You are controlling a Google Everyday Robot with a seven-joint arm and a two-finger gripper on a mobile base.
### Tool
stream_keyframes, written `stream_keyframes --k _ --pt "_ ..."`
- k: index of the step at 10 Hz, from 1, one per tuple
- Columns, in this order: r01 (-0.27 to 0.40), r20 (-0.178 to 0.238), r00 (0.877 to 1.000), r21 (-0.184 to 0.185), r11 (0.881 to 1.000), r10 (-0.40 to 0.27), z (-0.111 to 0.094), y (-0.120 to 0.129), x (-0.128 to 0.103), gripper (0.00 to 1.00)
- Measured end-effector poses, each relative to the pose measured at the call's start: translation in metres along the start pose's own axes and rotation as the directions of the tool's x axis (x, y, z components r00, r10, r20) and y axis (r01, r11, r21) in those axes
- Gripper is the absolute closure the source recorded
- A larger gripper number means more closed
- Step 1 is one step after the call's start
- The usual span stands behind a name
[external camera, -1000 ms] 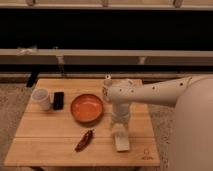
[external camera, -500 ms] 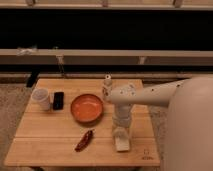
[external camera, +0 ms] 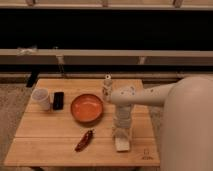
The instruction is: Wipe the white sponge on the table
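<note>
Gripper (external camera: 122, 134) over the white sponge (external camera: 121, 145)
Jaws spread wide, pointing down, close above it near the table's (external camera: 45, 142) front edge.

Raised camera, perhaps head-mounted, looks down over table (external camera: 50, 136), gripper (external camera: 122, 135) lower right

I see my pale grey gripper (external camera: 121, 133) just above the white sponge (external camera: 121, 145), near right on the light, plank-grained wooden table (external camera: 45, 137). The bowl (external camera: 87, 108) is orange-red, the chili (external camera: 84, 140) dark red, the cup (external camera: 41, 98) white and the phone (external camera: 58, 100) black.
</note>
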Motion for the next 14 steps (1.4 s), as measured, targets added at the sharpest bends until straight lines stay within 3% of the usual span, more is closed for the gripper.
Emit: stream_keyframes --k 4,6,7,10,11,14 --pt "0.010 -0.032 0.999 0.003 1.000 -0.010 0.005 0.001 0.000 0.37" --pt "0.014 -0.050 0.999 0.005 1.000 -0.014 0.007 0.002 -0.001 0.53" --pt "0.017 -0.054 0.998 0.003 1.000 -0.017 0.006 0.003 -0.001 0.66" --pt "0.018 -0.047 0.999 -0.006 1.000 -0.018 0.001 0.001 -0.003 0.95" --pt "0.016 -0.038 0.999 -0.010 1.000 -0.016 -0.003 0.000 -0.004 0.99" --pt "0.015 -0.011 1.000 -0.023 1.000 -0.015 -0.009 -0.002 -0.010 1.00"
